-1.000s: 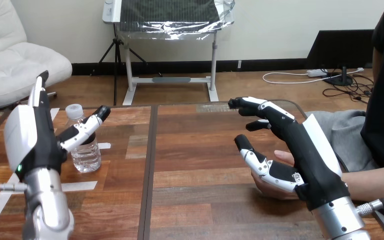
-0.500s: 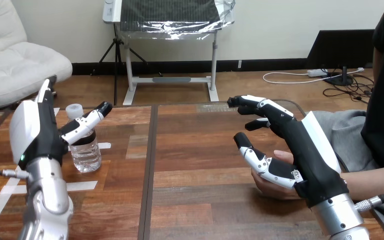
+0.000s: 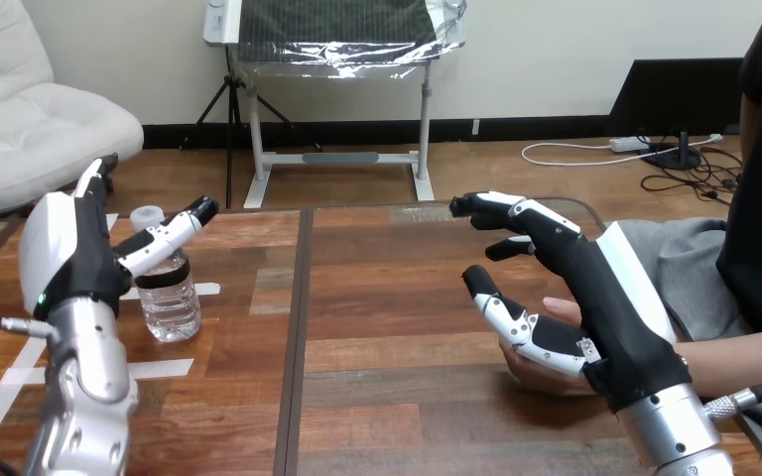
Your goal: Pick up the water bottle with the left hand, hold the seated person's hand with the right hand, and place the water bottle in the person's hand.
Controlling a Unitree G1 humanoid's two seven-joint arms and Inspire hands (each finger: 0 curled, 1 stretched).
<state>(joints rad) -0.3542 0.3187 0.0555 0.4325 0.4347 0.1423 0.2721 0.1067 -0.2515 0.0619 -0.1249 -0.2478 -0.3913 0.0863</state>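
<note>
The left hand (image 3: 69, 258) has sunk slightly beside the water bottle (image 3: 171, 302), which stands upright on the bench (image 3: 387, 297), and its fingers (image 3: 174, 236) are apart, one lying across the bottle's neck. A good grasp probably means dropping lower and wrapping the body, not the cap. The right hand (image 3: 595, 297) hangs splayed over the person's hand (image 3: 541, 372), gripping nothing, and only tape strips (image 3: 164, 369) lie nearby.

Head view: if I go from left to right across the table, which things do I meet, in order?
left hand → water bottle → dark seam in the table → right hand → person's forearm
</note>
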